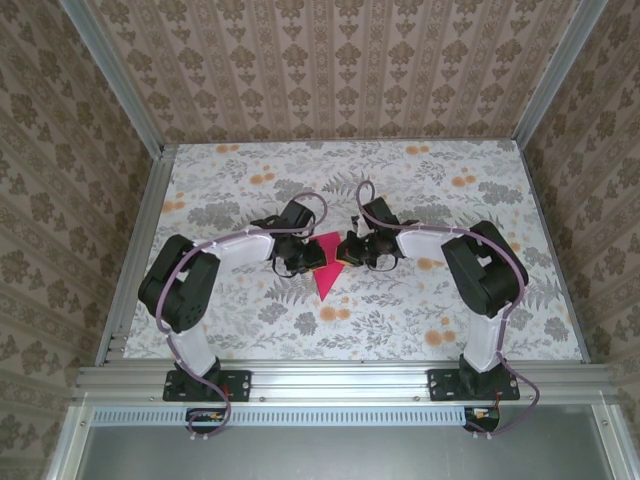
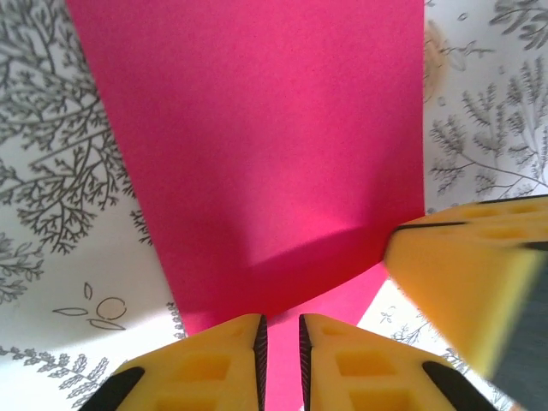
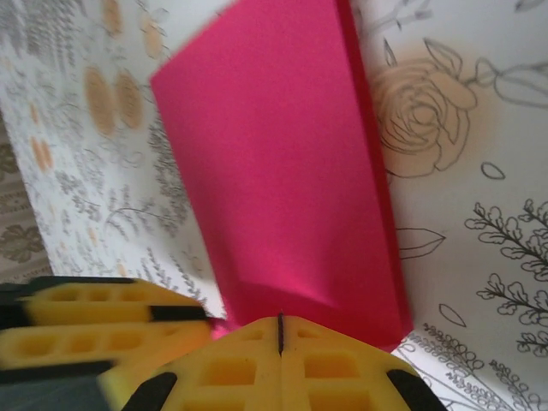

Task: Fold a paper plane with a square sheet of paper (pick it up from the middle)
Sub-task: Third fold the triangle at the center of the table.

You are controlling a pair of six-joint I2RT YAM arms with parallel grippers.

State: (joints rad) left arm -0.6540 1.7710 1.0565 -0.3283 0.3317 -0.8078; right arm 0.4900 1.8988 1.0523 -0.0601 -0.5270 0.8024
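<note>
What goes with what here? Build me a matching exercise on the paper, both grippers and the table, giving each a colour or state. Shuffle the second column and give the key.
Column one:
1. paper
2. left gripper
3. right gripper
4. table

Column two:
A. flower and leaf print
B. jaws pressed together
C. magenta-red, narrowing to a point
D. jaws a narrow slit apart

Pairs: 1-C, 2-D, 3-B, 4-A
</note>
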